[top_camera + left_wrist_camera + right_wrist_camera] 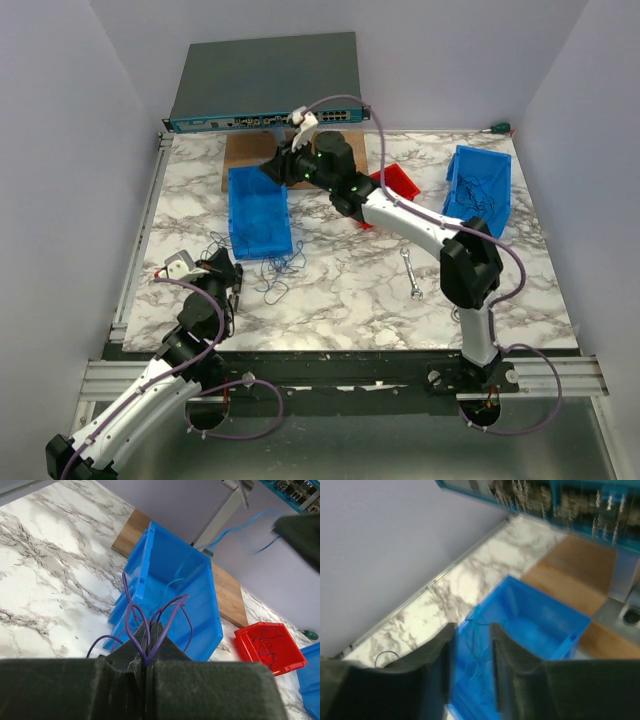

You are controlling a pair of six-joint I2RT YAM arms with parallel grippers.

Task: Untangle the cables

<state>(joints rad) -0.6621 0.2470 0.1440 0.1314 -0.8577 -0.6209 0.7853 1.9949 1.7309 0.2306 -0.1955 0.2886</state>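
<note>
The cables (pixel 276 268) are thin dark and blue wires in loose loops on the marble, just in front of the middle blue bin (pixel 258 212). My left gripper (pixel 231 284) is held well above the table beside them. In the left wrist view it (pixel 150 626) is shut on several thin purple-blue strands (pixel 170 619) that loop out past the fingertips. My right gripper (pixel 275 168) hovers over the far end of that bin. In the right wrist view it (pixel 472 630) is open, with a thin blue wire (pixel 476 648) in the air at the fingertips.
A red bin (pixel 396 184) and a second blue bin (pixel 480 190) hold more wires at the right. A silver wrench (pixel 410 275) lies mid-table. A network switch (pixel 265 85) and a wooden board (pixel 245 150) stand at the back.
</note>
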